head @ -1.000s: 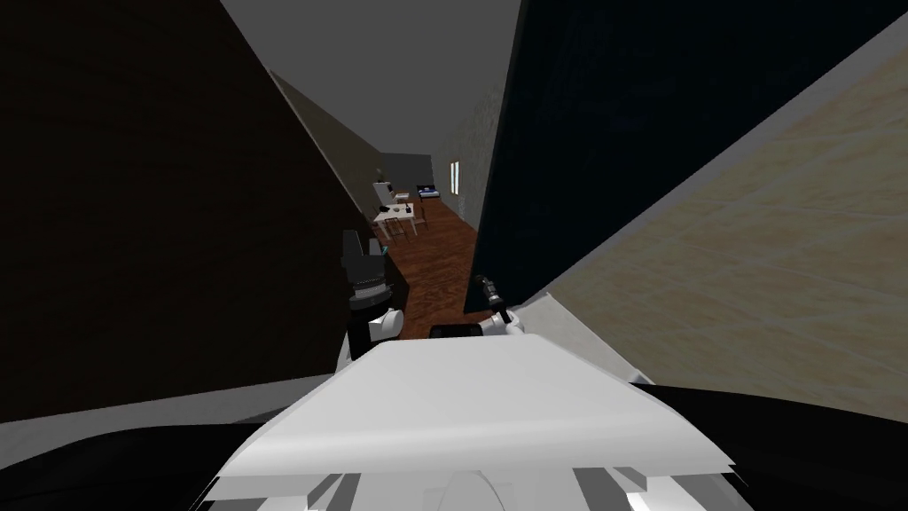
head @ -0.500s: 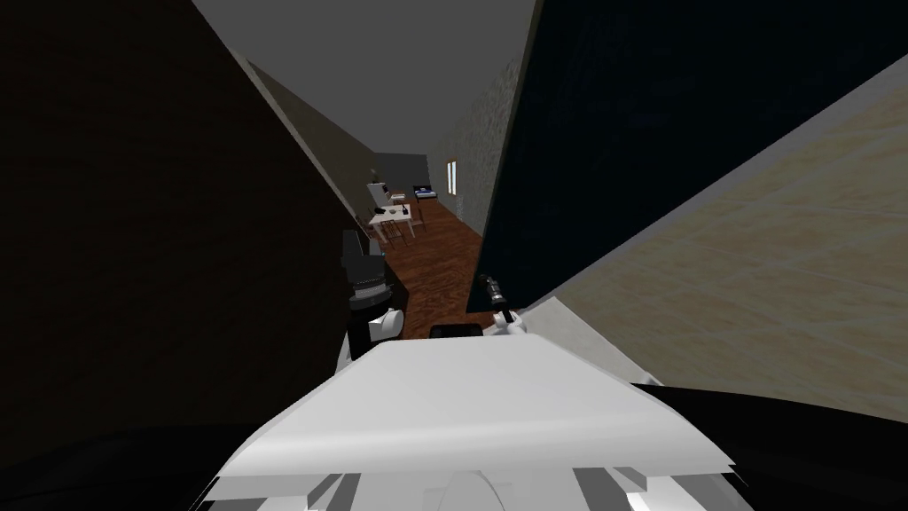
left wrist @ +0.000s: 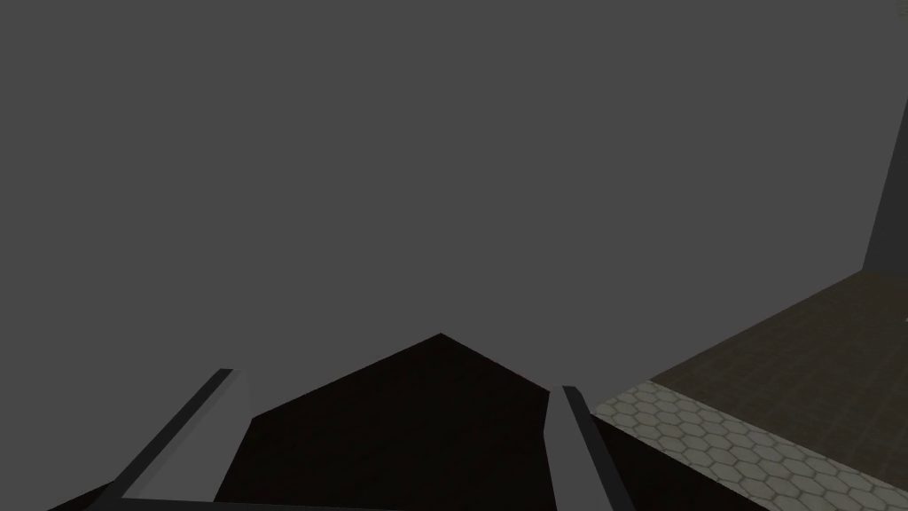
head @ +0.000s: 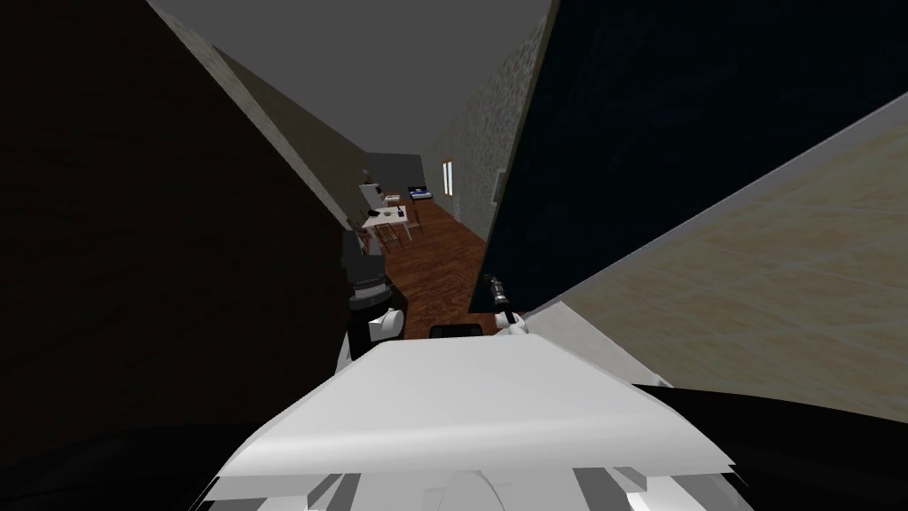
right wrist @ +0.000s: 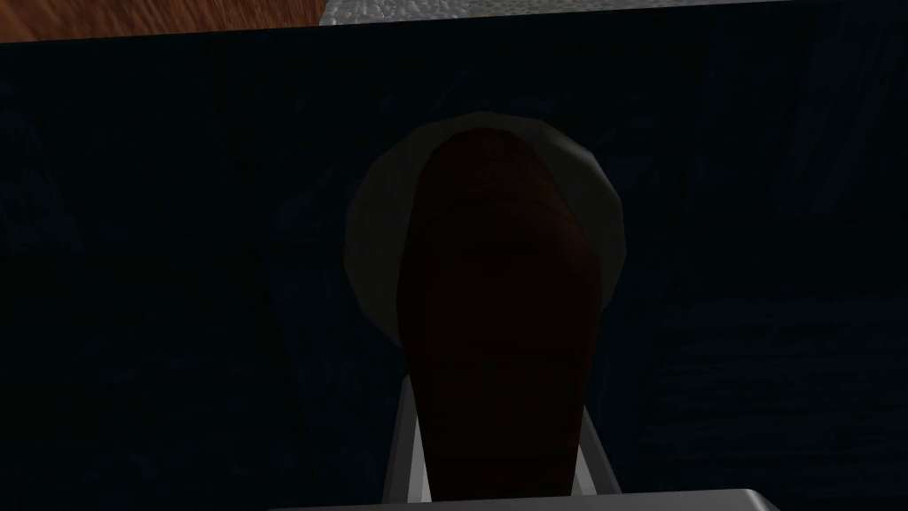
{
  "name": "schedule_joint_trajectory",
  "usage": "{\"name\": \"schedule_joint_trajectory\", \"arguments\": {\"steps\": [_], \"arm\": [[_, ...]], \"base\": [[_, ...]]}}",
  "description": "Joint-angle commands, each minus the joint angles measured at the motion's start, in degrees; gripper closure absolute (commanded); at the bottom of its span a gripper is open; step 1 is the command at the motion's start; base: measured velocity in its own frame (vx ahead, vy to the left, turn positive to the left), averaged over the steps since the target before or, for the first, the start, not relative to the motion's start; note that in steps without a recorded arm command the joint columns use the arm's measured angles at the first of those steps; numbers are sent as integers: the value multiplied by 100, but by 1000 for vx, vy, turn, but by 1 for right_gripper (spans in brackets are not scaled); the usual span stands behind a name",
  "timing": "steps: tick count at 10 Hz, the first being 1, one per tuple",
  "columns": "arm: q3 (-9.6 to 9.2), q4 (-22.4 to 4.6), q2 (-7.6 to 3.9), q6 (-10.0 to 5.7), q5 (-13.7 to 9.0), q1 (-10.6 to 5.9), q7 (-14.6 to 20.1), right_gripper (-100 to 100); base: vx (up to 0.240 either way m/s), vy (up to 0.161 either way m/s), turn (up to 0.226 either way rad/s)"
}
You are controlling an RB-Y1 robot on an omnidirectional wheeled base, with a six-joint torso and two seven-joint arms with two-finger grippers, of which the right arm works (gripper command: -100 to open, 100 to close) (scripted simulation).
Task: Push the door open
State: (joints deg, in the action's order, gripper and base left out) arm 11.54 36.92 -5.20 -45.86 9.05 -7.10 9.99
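1. At about 1 o'clock ahead of me, the dark door (head: 674,133) stands ajar, wood floor (head: 434,275) showing past its edge at 12 o'clock
2. Right gripper (right wrist: 497,395) clamps the door's dark brown handle (right wrist: 497,293) (grey round plate (right wrist: 598,213) behind it), fingers (right wrist: 401,461) pressing both sides
3. Left gripper (left wrist: 395,390) sits at 11 o'clock, blades spread wide, holding nothing

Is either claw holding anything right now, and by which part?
The right claw grips the dark door handle by its two sides, near its free end away from the round plate. The left claw is open and empty.
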Motion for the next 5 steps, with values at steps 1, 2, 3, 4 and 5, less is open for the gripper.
{"name": "schedule_joint_trajectory", "arguments": {"steps": [1,2,3,4,5], "arm": [[121,-137,-45,-64,-85,-116,-57,100],[121,-137,-45,-64,-85,-116,-57,100],[204,-147,-36,-48,-145,-119,-109,100],[219,-148,-34,-45,-155,-119,-118,100],[248,-151,-31,-39,-176,-120,-136,100]], "base": [[187,104,-50],[114,66,-27],[136,53,-44],[148,83,-46],[153,73,-42]]}}
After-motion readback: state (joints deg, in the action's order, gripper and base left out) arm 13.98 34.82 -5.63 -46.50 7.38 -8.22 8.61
